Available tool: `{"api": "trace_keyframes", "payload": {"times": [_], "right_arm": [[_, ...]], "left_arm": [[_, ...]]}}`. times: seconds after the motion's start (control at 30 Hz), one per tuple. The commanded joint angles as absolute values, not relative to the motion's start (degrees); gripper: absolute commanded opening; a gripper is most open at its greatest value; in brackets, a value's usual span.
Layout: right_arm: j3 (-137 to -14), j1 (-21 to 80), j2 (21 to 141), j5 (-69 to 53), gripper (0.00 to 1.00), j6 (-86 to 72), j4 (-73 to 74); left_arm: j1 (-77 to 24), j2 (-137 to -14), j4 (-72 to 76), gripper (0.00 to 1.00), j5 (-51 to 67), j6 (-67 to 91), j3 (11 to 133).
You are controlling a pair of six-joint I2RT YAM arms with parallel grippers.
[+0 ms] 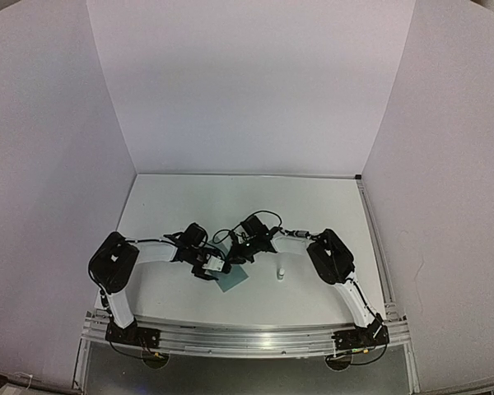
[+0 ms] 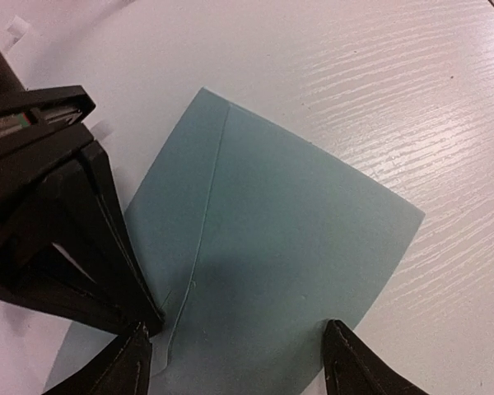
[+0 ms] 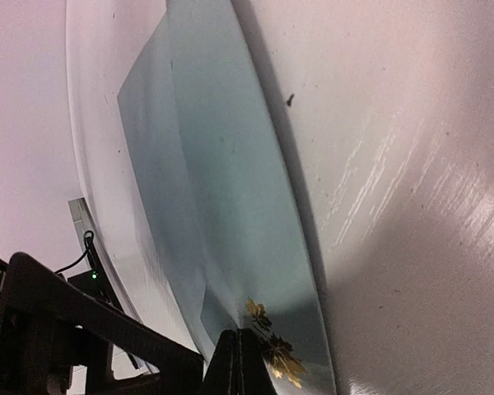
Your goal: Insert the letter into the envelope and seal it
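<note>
starting at the near edge, the metal rail [image 1: 247, 336] carries both bases. from it the left arm [image 1: 115, 267] and right arm [image 1: 333, 262] bend inward, so their wrists meet over the middle of the white table [image 1: 313, 206]. the left gripper [image 2: 243, 366] stands spread wide, its black fingers [image 2: 358, 370] on either side of the near part of the envelope [image 2: 288, 239]. whether those tips touch the paper i cannot tell. the envelope, a teal sheet with a slanting flap seam, lies on the table just under the two wrists, between the arms. it is bowed rather than flat, with a shadow under one long edge in the right wrist view. the right gripper [image 3: 239, 354] shows its jaws pressed together into one narrow wedge. the envelope's edge runs straight into that wedge, so it pinches the paper there, just beside a small gold leaf mark [image 3: 273, 350] on the teal face. in the left wrist view the same black pincer reaches in from the left and its tip sits on the envelope close to the seam. a tiny white bottle [image 1: 281, 273] stands upright on the table just to the right of the envelope, apart from it, between it and the right arm. beyond, the tabletop runs back to the white walls [image 1: 247, 82] that close it in on three sides.
</note>
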State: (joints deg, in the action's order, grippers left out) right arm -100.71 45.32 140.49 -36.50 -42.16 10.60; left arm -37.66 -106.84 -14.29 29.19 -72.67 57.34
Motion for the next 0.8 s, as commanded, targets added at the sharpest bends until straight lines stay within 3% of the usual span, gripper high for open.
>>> {"api": "trace_keyframes", "payload": {"times": [0.0,0.27,0.57,0.63,0.77], "right_arm": [[-98.3,45.9,143.5,-29.4,0.00,-44.2,15.6],[-98.3,45.9,142.1,-27.4,0.00,-43.7,16.0],[-99.2,45.8,142.6,-27.4,0.00,-42.5,17.3],[-99.3,45.8,142.7,-27.4,0.00,-42.3,17.5],[-99.3,45.8,142.8,-27.0,0.00,-42.3,17.5]], "left_arm": [[-39.9,-111.6,-23.7,0.70,21.3,-77.6,59.4],[-39.7,-113.1,-37.3,0.63,16.1,-68.7,65.7],[-39.1,-99.4,-32.0,0.57,32.4,-63.0,63.9],[-38.5,-99.9,-27.1,0.47,32.4,-56.2,65.2],[-38.3,-103.6,-15.3,0.05,25.3,-46.4,65.2]]}}
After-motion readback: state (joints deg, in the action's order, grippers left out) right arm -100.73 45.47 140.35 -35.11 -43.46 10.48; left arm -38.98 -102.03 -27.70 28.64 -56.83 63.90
